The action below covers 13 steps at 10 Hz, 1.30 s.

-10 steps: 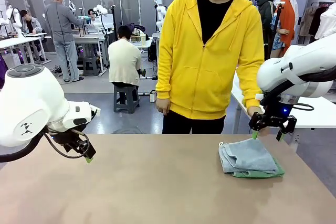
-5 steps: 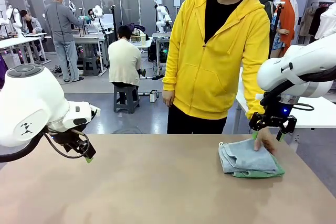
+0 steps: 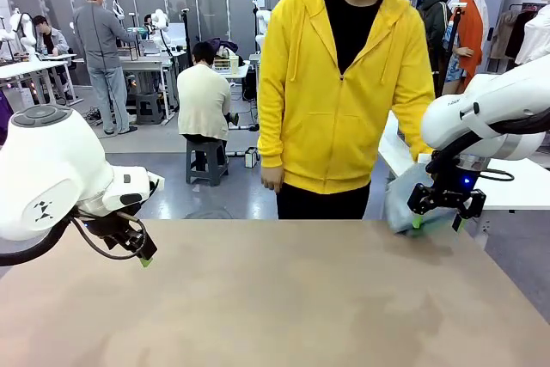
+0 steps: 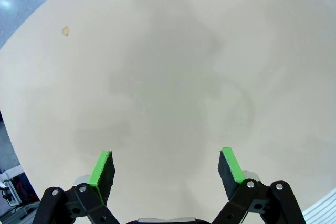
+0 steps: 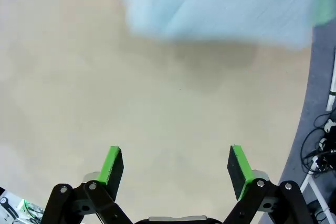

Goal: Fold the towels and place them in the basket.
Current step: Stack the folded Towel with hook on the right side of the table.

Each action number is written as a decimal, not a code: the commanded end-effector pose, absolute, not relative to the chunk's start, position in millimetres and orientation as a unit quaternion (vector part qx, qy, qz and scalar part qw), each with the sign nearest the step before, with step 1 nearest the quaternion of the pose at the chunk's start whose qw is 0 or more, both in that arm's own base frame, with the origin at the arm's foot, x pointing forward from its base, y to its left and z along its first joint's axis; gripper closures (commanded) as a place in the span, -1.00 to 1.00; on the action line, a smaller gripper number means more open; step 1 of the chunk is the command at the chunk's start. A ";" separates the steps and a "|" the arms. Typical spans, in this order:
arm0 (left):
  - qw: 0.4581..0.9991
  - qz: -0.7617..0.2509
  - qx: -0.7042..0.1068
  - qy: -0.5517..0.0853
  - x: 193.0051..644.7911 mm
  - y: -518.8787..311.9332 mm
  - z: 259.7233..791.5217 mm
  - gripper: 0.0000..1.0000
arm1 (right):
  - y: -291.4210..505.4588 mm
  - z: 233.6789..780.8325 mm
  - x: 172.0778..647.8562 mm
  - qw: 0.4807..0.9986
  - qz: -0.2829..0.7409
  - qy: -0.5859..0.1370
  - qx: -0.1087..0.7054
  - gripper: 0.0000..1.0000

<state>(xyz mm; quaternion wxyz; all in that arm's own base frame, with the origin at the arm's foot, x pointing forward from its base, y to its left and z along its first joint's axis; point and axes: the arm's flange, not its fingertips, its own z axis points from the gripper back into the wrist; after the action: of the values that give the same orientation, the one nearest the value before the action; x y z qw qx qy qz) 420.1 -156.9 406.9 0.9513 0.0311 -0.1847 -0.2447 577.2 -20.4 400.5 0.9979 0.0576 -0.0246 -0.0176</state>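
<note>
- Towels (image 3: 406, 204), blurred, hang off the bench (image 3: 258, 298) at its far right edge, beside my right jaws (image 3: 436, 223).
- Both my jaws stand apart, empty; left jaws (image 4: 167, 167) over bare bench.

Matt, smooth tan table (image 3: 258, 298); soft terry cloth towels (image 5: 220, 6), motion-blurred; glossy white plastic arm shells (image 3: 51, 169)

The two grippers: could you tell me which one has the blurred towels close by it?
The right gripper: the pale blue towels blur just beside it at the table's far edge. The left gripper hangs over bare table.
</note>
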 end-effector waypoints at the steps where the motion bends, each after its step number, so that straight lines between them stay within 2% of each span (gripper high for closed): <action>1: 0.954 -0.238 0.033 -0.181 422.6 -159.7 408.0 -1.00 | -20.4 400.5 577.2 0.998 -0.018 -0.025 0.058 -0.97; 2: 0.954 -0.238 0.033 -0.181 422.6 -159.7 408.0 -1.00 | -13.5 434.7 558.0 0.994 0.046 -0.089 0.049 -1.00; 3: 0.954 -0.238 0.033 -0.181 422.6 -159.7 408.0 -1.00 | -8.9 458.1 540.3 0.987 0.086 -0.119 0.064 -1.00; 8: 0.954 -0.238 0.033 -0.181 422.6 -159.7 408.0 -1.00 | 1.5 512.9 437.5 0.933 0.300 -0.156 0.121 -1.00; 11: 0.954 -0.238 0.033 -0.181 422.6 -159.7 408.0 -1.00 | 17.5 497.1 390.1 0.923 0.316 -0.201 0.084 -1.00; 13: 0.954 -0.238 0.033 -0.181 422.6 -159.7 408.0 -1.00 | 27.9 477.3 395.4 0.933 0.297 -0.190 0.073 -1.00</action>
<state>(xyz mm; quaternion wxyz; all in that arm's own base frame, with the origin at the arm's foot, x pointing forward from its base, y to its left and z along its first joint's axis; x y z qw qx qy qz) 420.4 -157.0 406.6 0.9514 0.0311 -0.1844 -0.2447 387.6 21.6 490.2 0.9257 0.0847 -0.1926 0.3142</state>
